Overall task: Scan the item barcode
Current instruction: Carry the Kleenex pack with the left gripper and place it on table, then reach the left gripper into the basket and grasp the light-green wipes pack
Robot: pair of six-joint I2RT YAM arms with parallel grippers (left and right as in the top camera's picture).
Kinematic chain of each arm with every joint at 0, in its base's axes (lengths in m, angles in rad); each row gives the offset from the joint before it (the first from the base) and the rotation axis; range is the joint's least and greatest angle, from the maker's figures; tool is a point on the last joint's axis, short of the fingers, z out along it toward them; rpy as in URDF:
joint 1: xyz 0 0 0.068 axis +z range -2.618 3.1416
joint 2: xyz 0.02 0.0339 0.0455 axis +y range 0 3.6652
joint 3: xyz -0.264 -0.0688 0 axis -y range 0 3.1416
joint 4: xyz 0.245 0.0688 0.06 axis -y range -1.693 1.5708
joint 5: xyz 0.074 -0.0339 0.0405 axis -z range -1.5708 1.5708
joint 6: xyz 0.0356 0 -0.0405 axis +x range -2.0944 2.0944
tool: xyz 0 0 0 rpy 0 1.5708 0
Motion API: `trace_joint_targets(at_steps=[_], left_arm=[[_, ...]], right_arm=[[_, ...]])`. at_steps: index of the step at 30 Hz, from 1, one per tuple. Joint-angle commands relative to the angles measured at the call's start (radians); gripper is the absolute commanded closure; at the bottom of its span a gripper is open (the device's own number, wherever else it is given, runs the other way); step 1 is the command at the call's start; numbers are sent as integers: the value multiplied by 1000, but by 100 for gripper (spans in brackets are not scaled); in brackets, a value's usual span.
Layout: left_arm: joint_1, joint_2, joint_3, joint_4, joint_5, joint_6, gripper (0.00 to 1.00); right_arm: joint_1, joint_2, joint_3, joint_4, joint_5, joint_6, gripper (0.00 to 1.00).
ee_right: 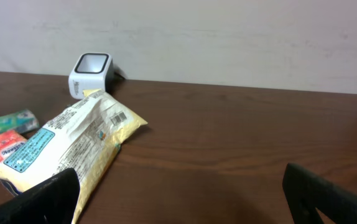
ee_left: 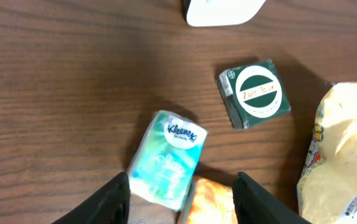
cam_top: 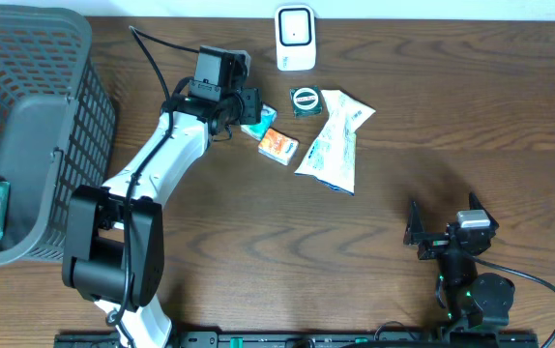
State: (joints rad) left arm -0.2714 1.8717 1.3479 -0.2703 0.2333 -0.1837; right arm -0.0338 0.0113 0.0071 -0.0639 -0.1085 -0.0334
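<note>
L arm: stretched far over wood surface (ee_left: pixel 60 93), my left hand (ee_left: pixel 182 185) tipped down, parted.
R arm: low, near edge; right hand (ee_right: pixel 180 174) wide apart.
Item: glossy tissue pack (ee_left: pixel 166 163) flat in left hand's gap.
Beyond: square green box (ee_left: pixel 255 93), rounded white scanner (ee_left: pixel 222 9).

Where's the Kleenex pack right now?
Overhead, upper middle of the table: the Kleenex pack lies at the left pincer, beside the orange pack.

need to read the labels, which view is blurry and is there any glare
Left wrist: the Kleenex pack is slightly smeared though its logo reads, and the white scanner is blown out. Right wrist: soft, the snack bag barcode too small to read. Overhead: sharpest, soft shadows.
</note>
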Motion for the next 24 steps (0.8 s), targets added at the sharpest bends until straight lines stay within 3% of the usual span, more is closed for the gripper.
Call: trace_joint_targets(at_steps=[1, 9, 10, 15, 19, 24], left_arm=[[8, -82, 6, 23, -10, 7, 38], [148, -388, 6, 18, -202, 7, 29], [226, -480, 6, 3, -321, 7, 28], [404, -568, 6, -44, -551, 15, 27], [566, -549, 4, -91, -640, 151, 27], [760, -432, 2, -175, -639, 346, 27]], right_arm=[[-6, -5, -2, -4, -6, 10, 1], [-6, -5, -2, -4, -6, 10, 1], [-6, -5, -2, -4, -6, 10, 1], [-6, -5, -2, -4, -6, 10, 1], [-6, -5, -2, -4, -6, 10, 1], [-6, -5, -2, -4, -6, 10, 1]])
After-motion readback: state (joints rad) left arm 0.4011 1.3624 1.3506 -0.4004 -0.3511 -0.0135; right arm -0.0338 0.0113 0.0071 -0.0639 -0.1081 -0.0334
